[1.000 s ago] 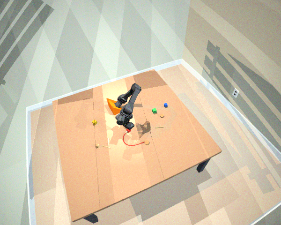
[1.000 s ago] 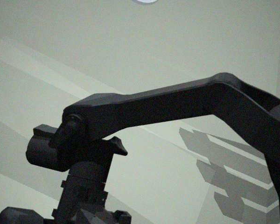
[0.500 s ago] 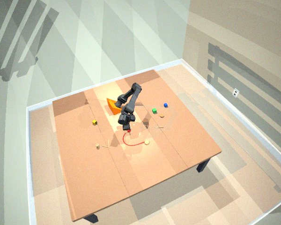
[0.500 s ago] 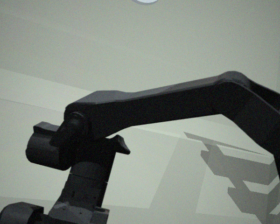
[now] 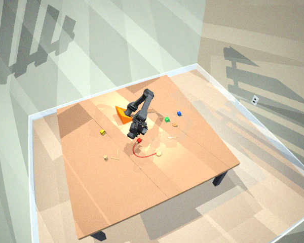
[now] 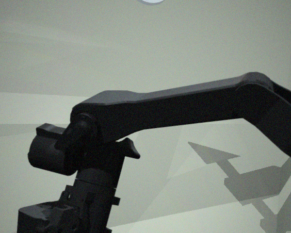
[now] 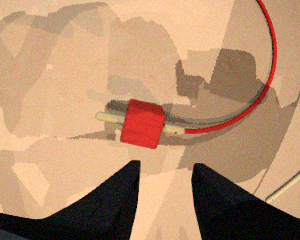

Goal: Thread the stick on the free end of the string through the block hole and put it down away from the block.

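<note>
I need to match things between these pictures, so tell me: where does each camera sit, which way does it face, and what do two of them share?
Top: high above a table corner, looking down at everything; whole arm visible.
Exterior: low and close, facing the wall; only the arm's dark links show.
Wrist: on the gripper, looking down past its open fingers at the tabletop.
Shared: top and wrist both show the red block with the stick through it and the red string.

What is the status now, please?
Pincer open, holding nothing. Stick sits through red block, string not yet through. Nothing in the way.
</note>
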`<action>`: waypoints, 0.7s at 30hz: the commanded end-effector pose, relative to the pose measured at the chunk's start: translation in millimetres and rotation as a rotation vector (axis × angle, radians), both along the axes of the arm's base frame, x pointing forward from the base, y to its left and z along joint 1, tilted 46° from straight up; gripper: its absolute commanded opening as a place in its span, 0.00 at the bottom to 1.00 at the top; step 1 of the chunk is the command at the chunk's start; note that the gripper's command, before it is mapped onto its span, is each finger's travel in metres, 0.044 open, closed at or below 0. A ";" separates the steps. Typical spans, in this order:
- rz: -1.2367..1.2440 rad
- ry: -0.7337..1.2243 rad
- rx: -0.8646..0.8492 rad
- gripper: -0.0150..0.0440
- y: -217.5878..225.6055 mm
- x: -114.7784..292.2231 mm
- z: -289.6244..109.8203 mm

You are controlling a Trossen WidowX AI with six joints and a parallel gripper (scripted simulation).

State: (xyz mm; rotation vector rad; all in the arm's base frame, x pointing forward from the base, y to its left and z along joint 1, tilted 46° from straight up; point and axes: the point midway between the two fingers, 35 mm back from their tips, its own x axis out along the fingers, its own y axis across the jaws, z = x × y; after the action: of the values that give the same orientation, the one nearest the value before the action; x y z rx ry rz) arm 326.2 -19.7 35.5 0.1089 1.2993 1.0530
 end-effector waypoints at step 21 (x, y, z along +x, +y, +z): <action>-1.225 1.228 -0.174 0.46 22.7 -21.7 18.5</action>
State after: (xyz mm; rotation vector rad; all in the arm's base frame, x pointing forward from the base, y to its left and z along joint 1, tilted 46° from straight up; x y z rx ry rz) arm 319.2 -9.5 49.0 0.8943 1.7381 0.2686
